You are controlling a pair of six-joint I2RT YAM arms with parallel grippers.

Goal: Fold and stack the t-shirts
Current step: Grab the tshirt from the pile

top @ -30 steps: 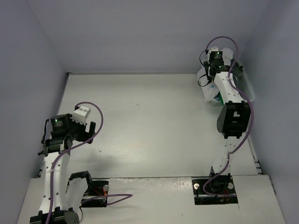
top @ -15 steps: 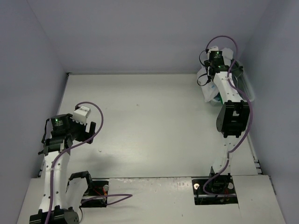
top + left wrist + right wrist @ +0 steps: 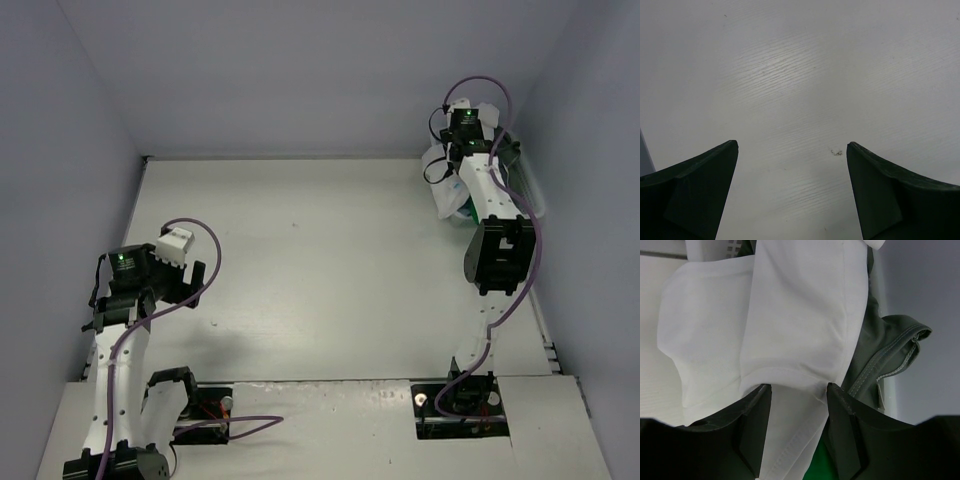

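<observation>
Right gripper (image 3: 797, 387) is at the far right corner, jaws closed on a thick fold of the white shirt (image 3: 795, 315), which is bunched at the basket (image 3: 730, 247) over the grey shirt (image 3: 880, 345) and green shirt (image 3: 812, 460). Left gripper (image 3: 792, 145) stands wide open above the table (image 3: 320, 260), holding nothing. Step in hand, by my reading, is drawing the white shirt out: lift straight up until the cloth clears the rim, check the grey shirt does not trail, then carry to mid-table.

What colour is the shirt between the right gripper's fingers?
White; the t-shirt shows best in the right wrist view.
</observation>
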